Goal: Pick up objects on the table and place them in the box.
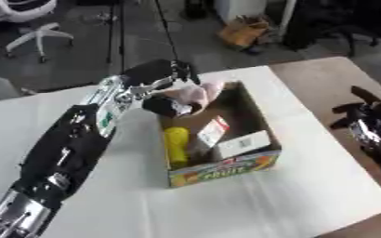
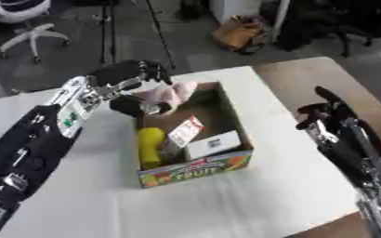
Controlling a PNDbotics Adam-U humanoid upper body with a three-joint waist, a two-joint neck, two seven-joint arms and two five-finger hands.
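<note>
A cardboard box (image 1: 263,122) with a colourful fruit print on its front stands on the white table. Inside it lie a yellow object (image 1: 176,145), a red and white carton (image 1: 213,131) and a white box (image 1: 244,143). My left hand (image 1: 163,81) hangs over the box's far left corner, fingers and thumb curled on a soft pink object (image 1: 198,94) held just above the box's back end. My right hand (image 2: 328,114) stays at the table's right side, away from the box, fingers relaxed.
The white table (image 1: 251,204) has bare surface in front of the box. A brown tabletop (image 1: 324,83) adjoins on the right. On the floor beyond stand an office chair (image 1: 31,28), a tripod and a brown bag (image 1: 244,31).
</note>
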